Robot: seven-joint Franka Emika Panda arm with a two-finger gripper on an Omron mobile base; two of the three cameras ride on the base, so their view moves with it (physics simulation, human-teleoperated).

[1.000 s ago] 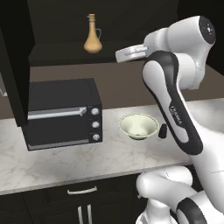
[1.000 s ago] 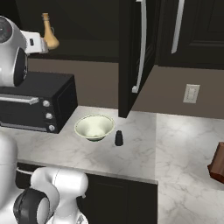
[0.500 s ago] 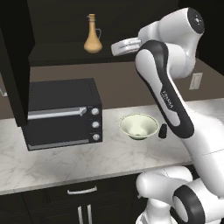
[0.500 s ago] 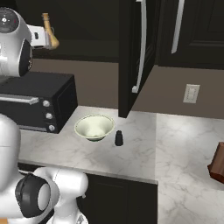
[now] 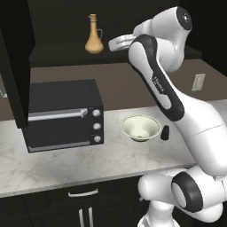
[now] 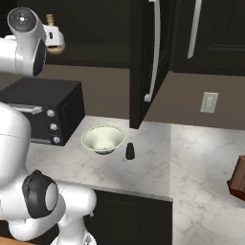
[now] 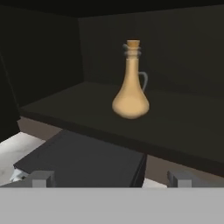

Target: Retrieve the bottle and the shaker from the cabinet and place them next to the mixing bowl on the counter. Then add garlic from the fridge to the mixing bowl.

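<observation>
The arm is up high, and the gripper (image 7: 111,178) hangs level with the cabinet (image 5: 57,55) shelf, jaws spread as wide as they go and holding nothing. Straight ahead of it in the hand view stands the bottle (image 7: 131,83), upright on the shelf, set well back from the front edge, with clear air between it and the fingertips (image 7: 42,179). From the left base view the bottle (image 5: 94,35) sits near the middle of the shelf, the white hand just to its right. Down on the counter (image 5: 66,164), the mixing bowl (image 5: 140,128) rests toward the back edge, just right of the black toaster oven (image 5: 62,114). The shaker (image 5: 165,132) stands upright just beside the bowl's right rim, apart from it. In the right base view the shaker (image 6: 129,151) and bowl (image 6: 103,139) sit below the open cabinet door (image 6: 145,62). A brown block (image 6: 238,178) lies at the counter's far right edge.
</observation>
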